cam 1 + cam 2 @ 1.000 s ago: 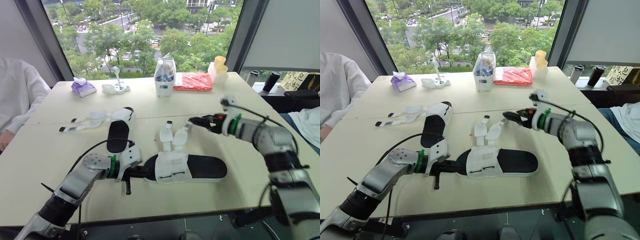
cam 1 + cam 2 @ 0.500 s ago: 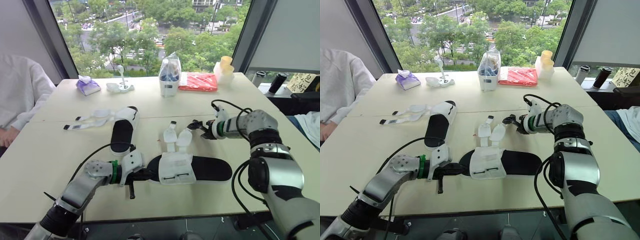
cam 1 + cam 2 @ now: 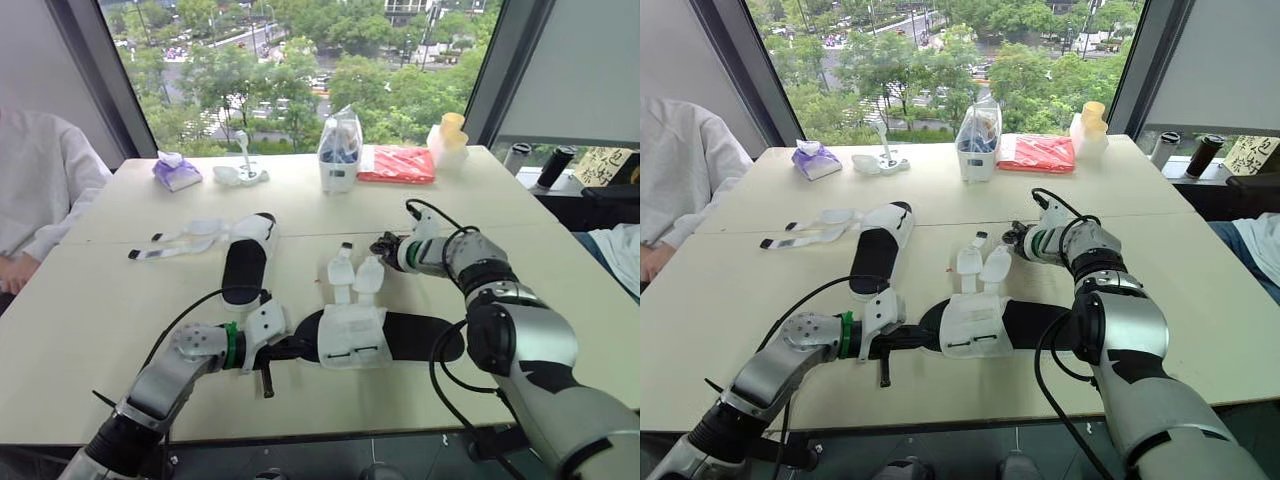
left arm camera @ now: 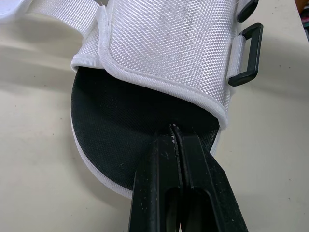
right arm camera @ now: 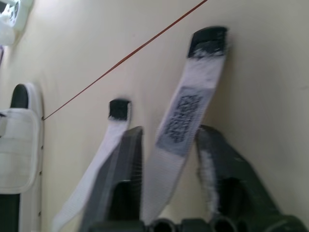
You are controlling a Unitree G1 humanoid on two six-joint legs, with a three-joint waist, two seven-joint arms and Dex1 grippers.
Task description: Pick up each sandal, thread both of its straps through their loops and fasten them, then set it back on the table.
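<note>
The near sandal (image 3: 425,337) lies flat on the table (image 3: 100,340), black footbed up, with a white upper (image 3: 352,335). Its two loose straps (image 3: 355,272) point away from me. My left gripper (image 3: 290,347) is at the sandal's toe end. In the left wrist view its fingers (image 4: 159,164) are shut, tips at the hem of the upper (image 4: 164,43). My right gripper (image 3: 385,245) is at the right strap's end. Its fingers (image 5: 217,159) stand apart on either side of that black-tipped strap (image 5: 193,101). A second sandal (image 3: 245,262) lies further left, straps (image 3: 185,235) spread out.
Along the far edge stand a purple packet (image 3: 172,172), a white object (image 3: 240,172), a clear container (image 3: 340,150), a red packet (image 3: 400,163) and yellow cups (image 3: 450,130). A person's white sleeve (image 3: 35,190) rests at the table's left side.
The camera shifted early on. My right gripper has moved left, from beside the near sandal's straps onto the right strap's end. My left gripper stays at the toe.
</note>
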